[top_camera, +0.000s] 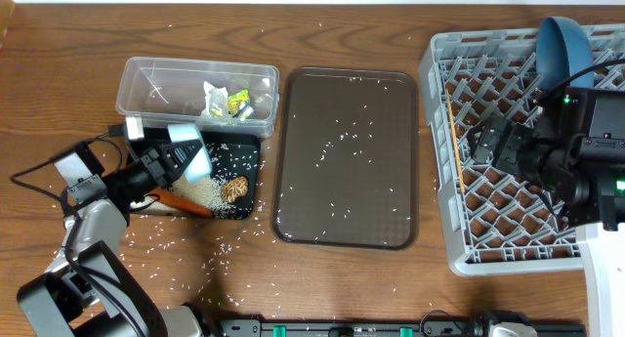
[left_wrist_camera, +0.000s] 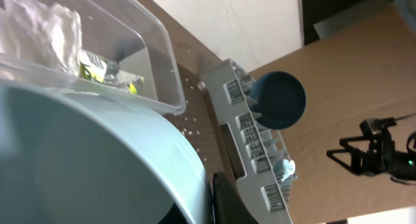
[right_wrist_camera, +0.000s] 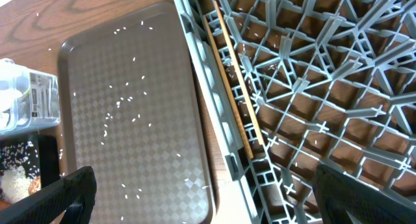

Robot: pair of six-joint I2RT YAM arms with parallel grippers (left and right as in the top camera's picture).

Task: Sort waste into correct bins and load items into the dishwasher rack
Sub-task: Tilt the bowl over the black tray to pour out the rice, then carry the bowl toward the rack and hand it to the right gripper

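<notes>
The left gripper [top_camera: 168, 163] hangs over the black tray [top_camera: 248, 147] at the near left, its jaws grasping one pale-blue cup [top_camera: 193, 151]. That tray holds one carrot stick [top_camera: 181, 202], one brown lump [top_camera: 234, 189] and a heap of rice [top_camera: 202, 192]. Just beyond it, the clear tub [top_camera: 146, 83] holds one crumpled piece of clear plastic and one wrapper [top_camera: 239, 103]. Loose grains dot the brown tray [top_camera: 347, 181] and the table [top_camera: 59, 63]. At the right, one blue plate [top_camera: 564, 46] stands at the far edge of the rack [top_camera: 439, 103]. The right gripper [right_wrist_camera: 203, 185] hovers over open lattice, jaws released wide.
</notes>
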